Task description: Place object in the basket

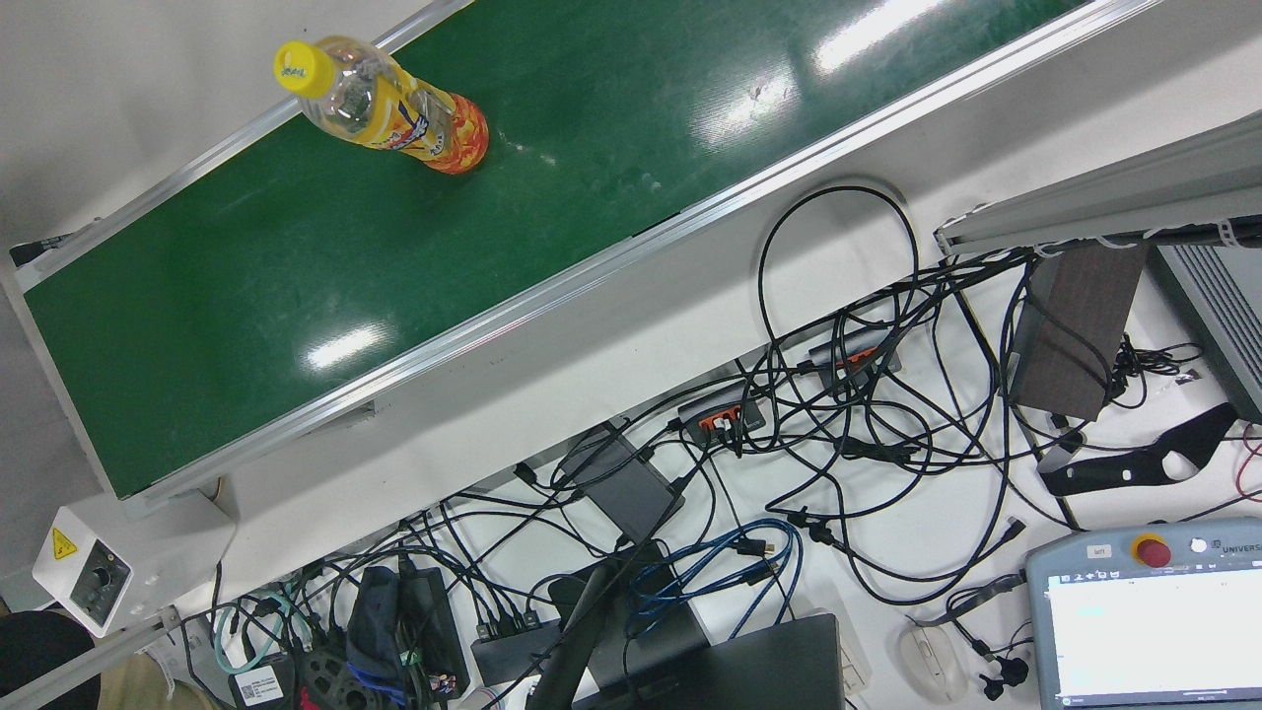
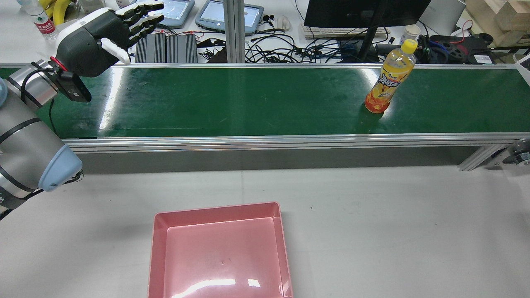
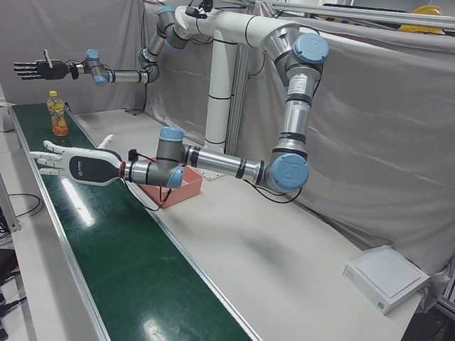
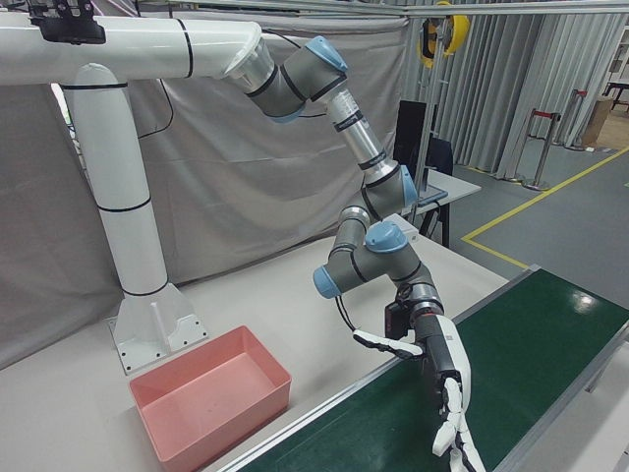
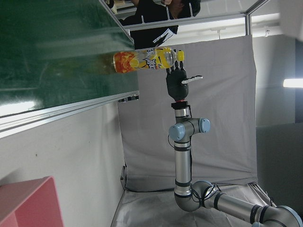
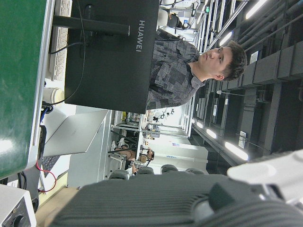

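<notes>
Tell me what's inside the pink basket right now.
Nothing is visible inside the pink basket: its floor shows bare with only light glare. The bottle stands upright on the green belt. The basket's nearest edge is cut off in the rear view.

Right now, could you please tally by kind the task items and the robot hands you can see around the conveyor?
Bottle: 1
Pink basket: 1
Robot hands: 2, the left hand and the right hand, both open and empty
Total: 4

There is one bottle [image 2: 389,84] on one belt [image 2: 248,103]. One pink basket [image 2: 219,252] is there, and two hands [image 3: 78,165] [image 3: 39,69].
</notes>
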Controlling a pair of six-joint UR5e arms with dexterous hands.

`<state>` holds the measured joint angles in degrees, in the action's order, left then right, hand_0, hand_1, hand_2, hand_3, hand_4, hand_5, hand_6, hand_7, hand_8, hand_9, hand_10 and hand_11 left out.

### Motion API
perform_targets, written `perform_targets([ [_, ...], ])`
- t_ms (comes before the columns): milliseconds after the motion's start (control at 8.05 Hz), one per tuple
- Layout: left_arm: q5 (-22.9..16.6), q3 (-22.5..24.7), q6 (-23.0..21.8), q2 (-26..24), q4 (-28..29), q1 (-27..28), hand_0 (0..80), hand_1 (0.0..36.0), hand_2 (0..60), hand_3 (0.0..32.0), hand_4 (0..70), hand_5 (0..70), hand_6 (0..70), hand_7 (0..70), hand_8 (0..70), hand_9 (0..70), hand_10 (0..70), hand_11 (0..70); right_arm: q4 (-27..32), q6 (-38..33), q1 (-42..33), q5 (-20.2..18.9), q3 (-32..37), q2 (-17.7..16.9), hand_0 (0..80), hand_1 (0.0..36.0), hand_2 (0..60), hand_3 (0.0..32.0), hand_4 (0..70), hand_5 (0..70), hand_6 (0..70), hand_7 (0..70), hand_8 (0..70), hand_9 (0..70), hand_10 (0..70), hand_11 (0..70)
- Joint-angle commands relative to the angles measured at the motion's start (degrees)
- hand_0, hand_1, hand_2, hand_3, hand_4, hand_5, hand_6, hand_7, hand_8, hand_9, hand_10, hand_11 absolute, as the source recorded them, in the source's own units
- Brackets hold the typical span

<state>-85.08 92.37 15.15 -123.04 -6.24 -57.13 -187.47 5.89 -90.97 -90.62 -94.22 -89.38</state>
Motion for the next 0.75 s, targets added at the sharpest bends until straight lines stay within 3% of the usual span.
perform_targets([
  [0,0.0,0.0,0.1,0.0,0.0,0.0,58.0,1.2,0.0,0.0,13.6,18.8,1.1,0.9,7.2,9.6,1.2,2.9,0.0,0.0,0.0,0.0,0.0,0.0,0.0,0.0,0.0,0.0,0.0,0.0,0.0,0.0,0.0,0.0,0.0,0.0],
  [621,0.0,0.0,0.0,0.0,0.0,0.0,58.3,1.3,0.0,0.0,13.5,19.0,1.0,0.8,7.0,9.3,1.0,2.6,0.0,0.0,0.0,0.0,0.0,0.0,0.0,0.0,0.0,0.0,0.0,0.0,0.0,0.0,0.0,0.0,0.0,0.0],
])
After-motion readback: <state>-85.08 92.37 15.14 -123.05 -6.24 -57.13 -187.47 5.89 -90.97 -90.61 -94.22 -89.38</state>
